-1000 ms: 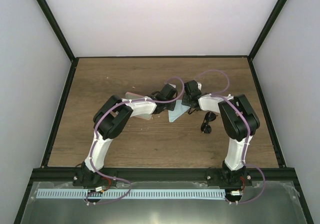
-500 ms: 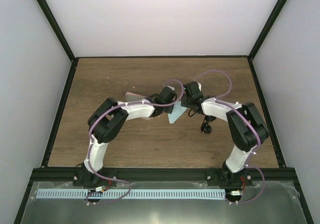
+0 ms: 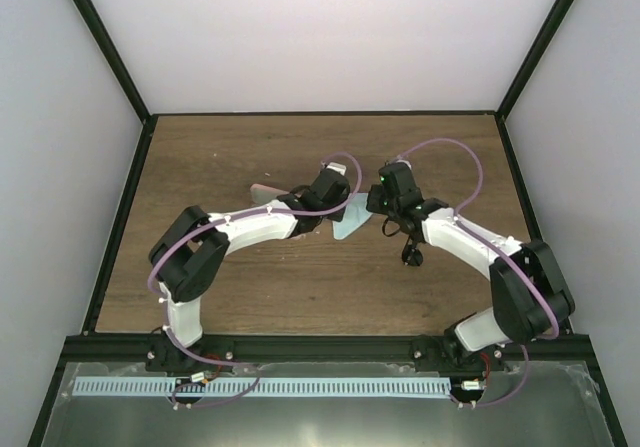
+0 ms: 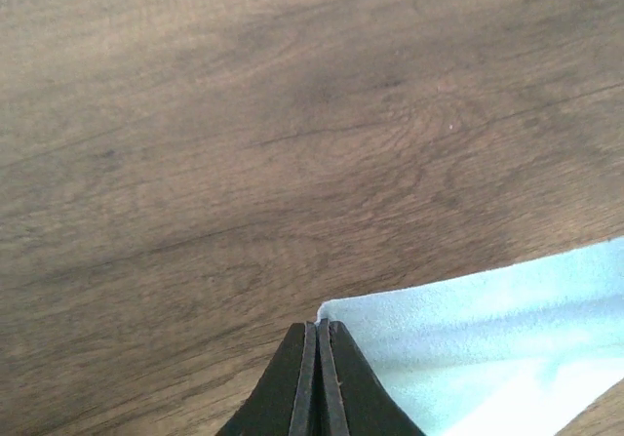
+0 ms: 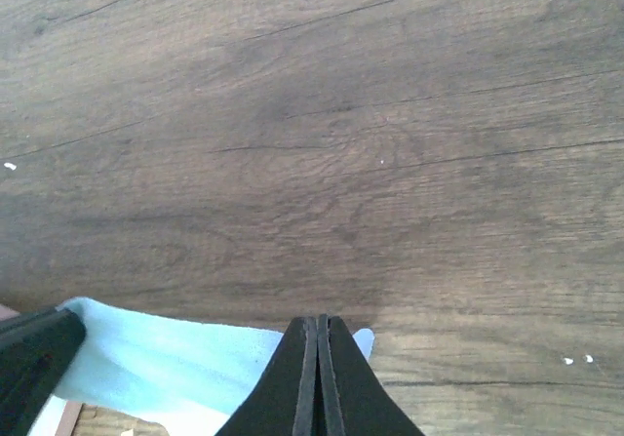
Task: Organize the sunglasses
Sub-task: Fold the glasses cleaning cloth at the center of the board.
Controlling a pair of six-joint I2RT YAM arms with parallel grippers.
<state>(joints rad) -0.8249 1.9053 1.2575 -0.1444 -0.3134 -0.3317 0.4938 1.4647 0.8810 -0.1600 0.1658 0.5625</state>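
The sunglasses (image 3: 410, 253) lie on the table, small and black, partly under my right forearm. A light blue cloth (image 3: 351, 223) hangs between my two grippers near the table's middle. My left gripper (image 3: 341, 205) is shut on one corner of it, as the left wrist view shows, with the jaws (image 4: 318, 327) pressed together at the cloth's (image 4: 487, 329) edge. My right gripper (image 3: 374, 209) is shut on another corner, and the right wrist view shows the cloth (image 5: 166, 368) beside the closed jaws (image 5: 318, 321). The sunglasses are not in either wrist view.
A pink case (image 3: 262, 190) lies left of the cloth, mostly hidden by my left forearm. Black frame rails (image 3: 120, 217) border the wooden table (image 3: 220, 147). The left gripper's dark finger (image 5: 29, 358) shows at the lower left of the right wrist view.
Both arms have risen, with elbows drawn back toward their bases and wider. The grippers have carried the cloth slightly toward the back. The sunglasses have not moved.
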